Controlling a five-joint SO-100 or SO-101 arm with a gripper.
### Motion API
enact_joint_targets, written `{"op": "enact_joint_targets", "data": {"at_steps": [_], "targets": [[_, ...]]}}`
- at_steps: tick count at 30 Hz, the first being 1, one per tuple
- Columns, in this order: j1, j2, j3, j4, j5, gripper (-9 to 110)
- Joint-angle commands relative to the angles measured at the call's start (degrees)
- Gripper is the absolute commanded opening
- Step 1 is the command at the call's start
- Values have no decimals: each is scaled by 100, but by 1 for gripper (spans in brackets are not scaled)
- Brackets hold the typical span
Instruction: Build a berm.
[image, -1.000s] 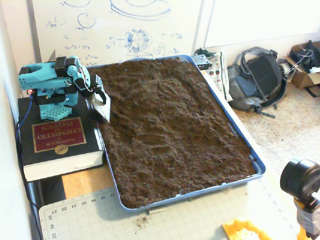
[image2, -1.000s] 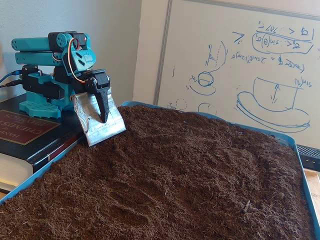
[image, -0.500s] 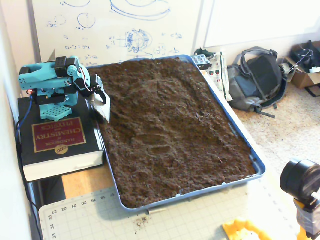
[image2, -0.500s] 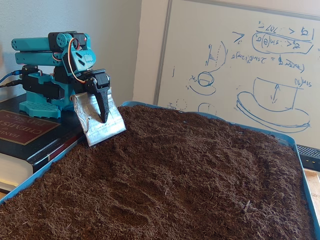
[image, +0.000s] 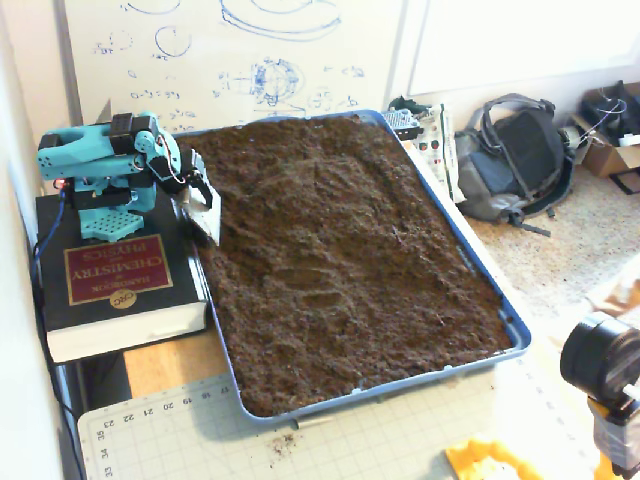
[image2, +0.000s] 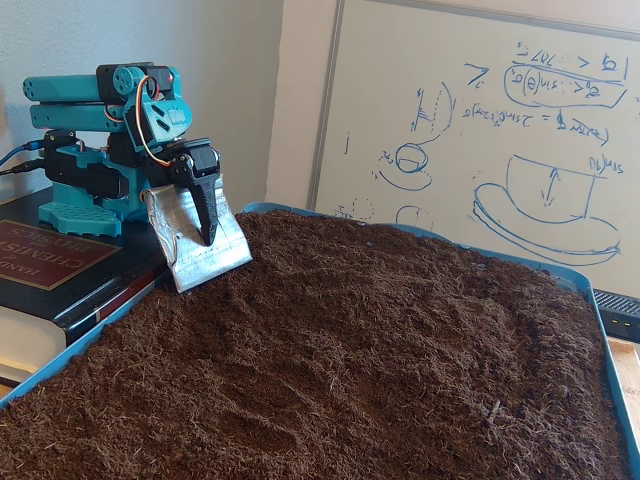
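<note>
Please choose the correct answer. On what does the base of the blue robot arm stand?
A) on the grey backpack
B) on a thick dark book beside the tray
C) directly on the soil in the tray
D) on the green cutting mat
B: in both fixed views the arm's base sits on top of a thick dark book placed beside the blue tray, off the soil.

A thick chemistry book lies just left of the blue tray, a backpack right, a whiteboard behind.
</note>
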Motion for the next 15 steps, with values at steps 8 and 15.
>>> {"op": "enact_joint_targets", "data": {"at_steps": [8, 15], "targets": [[-26, 176, -510, -26, 79, 0], [-492, -721, -1863, 53, 88, 0]]}}
